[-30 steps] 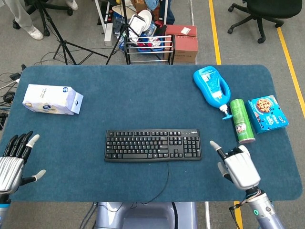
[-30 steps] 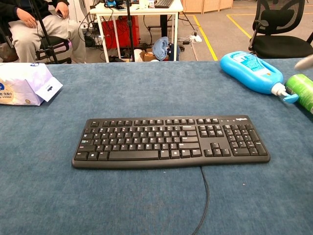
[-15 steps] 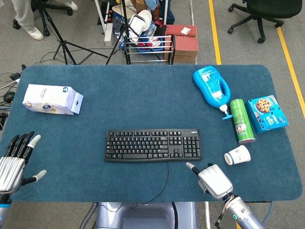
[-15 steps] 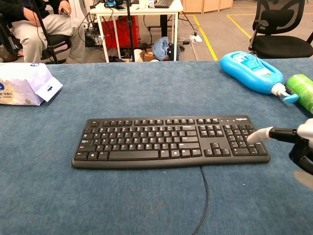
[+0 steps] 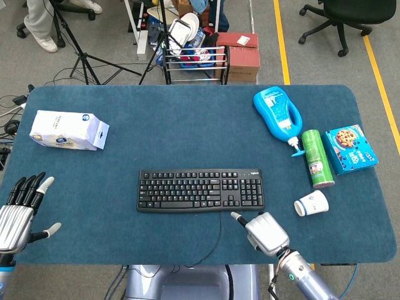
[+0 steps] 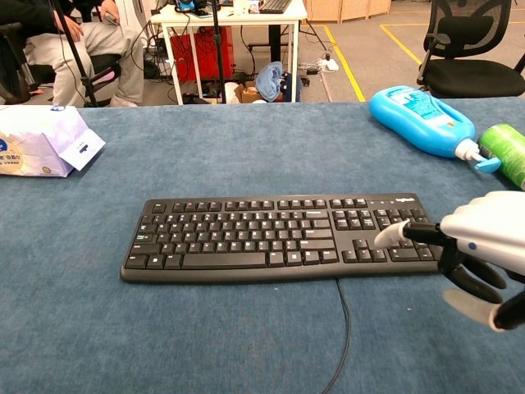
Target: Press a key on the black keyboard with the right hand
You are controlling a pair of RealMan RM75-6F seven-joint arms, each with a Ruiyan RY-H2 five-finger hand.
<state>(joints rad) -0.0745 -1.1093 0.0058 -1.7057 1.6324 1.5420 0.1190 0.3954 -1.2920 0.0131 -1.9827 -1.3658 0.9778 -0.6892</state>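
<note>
The black keyboard (image 5: pixel 200 190) lies flat in the middle of the blue table mat (image 5: pixel 187 125), with its cable (image 5: pixel 218 236) running to the front edge. My right hand (image 5: pixel 267 232) is near the keyboard's front right corner. One finger stretches toward the keys and the others curl under the palm, holding nothing. In the chest view the right hand (image 6: pixel 480 246) reaches in from the right over the keyboard (image 6: pixel 279 234), its outstretched fingertip above the keys beside the number pad. Whether it touches a key I cannot tell. My left hand (image 5: pixel 19 209) hovers at the front left with fingers spread, holding nothing.
A paper cup (image 5: pixel 311 203) lies right of the keyboard. Behind it are a green can (image 5: pixel 317 159), a blue bottle (image 5: pixel 278 112) and a blue cookie box (image 5: pixel 351 149). A white carton (image 5: pixel 69 131) lies at the back left.
My right hand has moved left from beside the paper cup to the keyboard's right end, its fingertip now over the keys. The left hand has stayed put.
</note>
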